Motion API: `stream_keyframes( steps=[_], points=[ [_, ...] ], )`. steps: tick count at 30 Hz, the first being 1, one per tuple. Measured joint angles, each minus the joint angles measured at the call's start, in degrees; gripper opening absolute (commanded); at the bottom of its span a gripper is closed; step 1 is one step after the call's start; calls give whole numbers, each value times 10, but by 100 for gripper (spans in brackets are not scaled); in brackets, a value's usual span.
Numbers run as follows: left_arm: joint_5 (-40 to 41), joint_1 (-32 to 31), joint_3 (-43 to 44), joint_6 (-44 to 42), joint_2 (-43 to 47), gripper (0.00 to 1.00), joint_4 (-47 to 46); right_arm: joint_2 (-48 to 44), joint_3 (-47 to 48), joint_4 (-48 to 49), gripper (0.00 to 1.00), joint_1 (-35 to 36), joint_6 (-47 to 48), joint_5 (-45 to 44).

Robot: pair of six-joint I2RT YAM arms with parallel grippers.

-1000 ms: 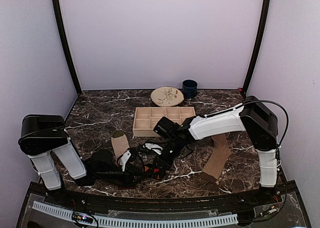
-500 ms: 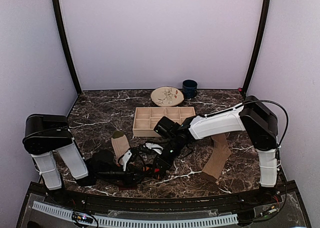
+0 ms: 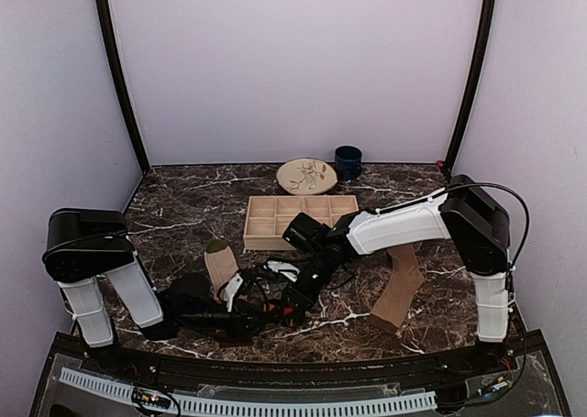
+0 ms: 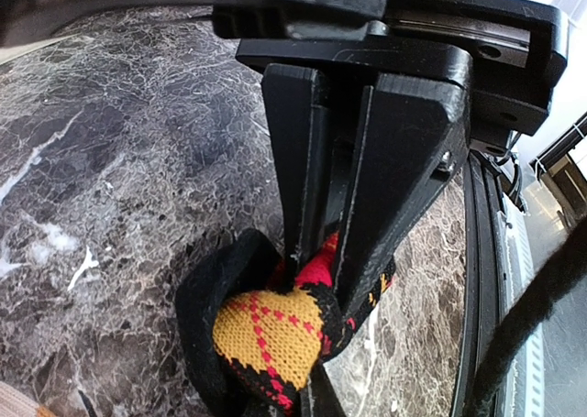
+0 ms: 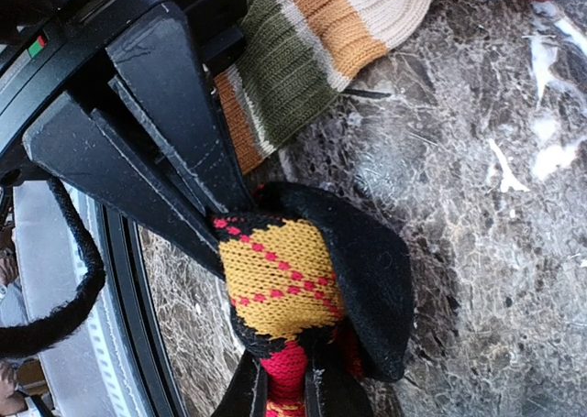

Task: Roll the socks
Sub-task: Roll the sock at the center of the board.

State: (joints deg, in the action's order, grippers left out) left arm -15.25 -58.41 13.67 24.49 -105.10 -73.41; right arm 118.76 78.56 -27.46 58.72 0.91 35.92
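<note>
The left gripper (image 4: 316, 270) has just clamped the black argyle sock (image 4: 266, 334) alongside the right gripper's (image 3: 293, 304) pinch, so rolling can likely begin.

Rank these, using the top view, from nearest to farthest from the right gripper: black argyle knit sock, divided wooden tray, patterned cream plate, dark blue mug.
1. Black argyle sock, clamped in the right gripper.
2. Wooden tray, mid-table.
3. Cream plate, far edge.
4. Blue mug, far edge, right of plate.
</note>
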Motion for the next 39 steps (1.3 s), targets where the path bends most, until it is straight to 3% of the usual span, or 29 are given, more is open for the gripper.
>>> stream_keyframes(
  steps=[23,39],
  points=[
    [40,0,26,24,36,0,92,-19,-21,33,19,1,-12,-69],
    [55,-1,53,41,57,0,154,-67,-70,79,23,17,-35,-186]
  ],
)
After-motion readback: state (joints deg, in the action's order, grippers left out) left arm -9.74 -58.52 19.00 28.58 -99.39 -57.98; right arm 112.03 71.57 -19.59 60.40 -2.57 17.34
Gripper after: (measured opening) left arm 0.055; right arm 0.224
